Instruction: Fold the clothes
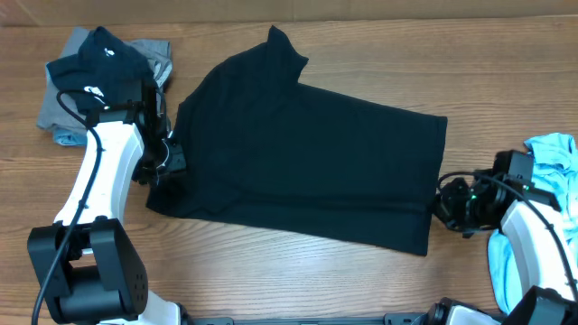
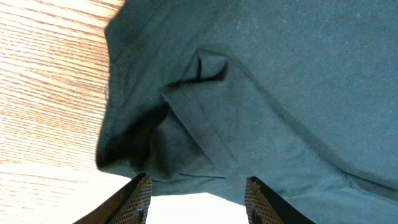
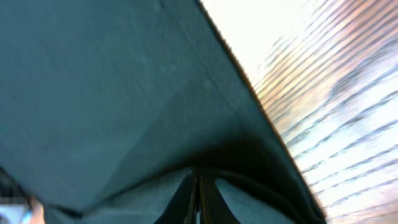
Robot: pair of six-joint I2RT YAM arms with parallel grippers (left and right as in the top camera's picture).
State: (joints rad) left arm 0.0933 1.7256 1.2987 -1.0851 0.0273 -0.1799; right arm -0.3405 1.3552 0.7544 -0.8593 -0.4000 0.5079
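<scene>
The black T-shirt lies flat on the wooden table, with a sleeve pointing to the back. My left gripper is at its left edge. In the left wrist view its jaws are open and empty, just short of a folded, hemmed part of the T-shirt. My right gripper is at the shirt's right edge near the front corner. In the right wrist view its fingers are pressed together on the T-shirt's fabric.
A pile at the back left holds a smaller black garment with a white logo on a grey garment. A light blue garment lies at the right edge beside my right arm.
</scene>
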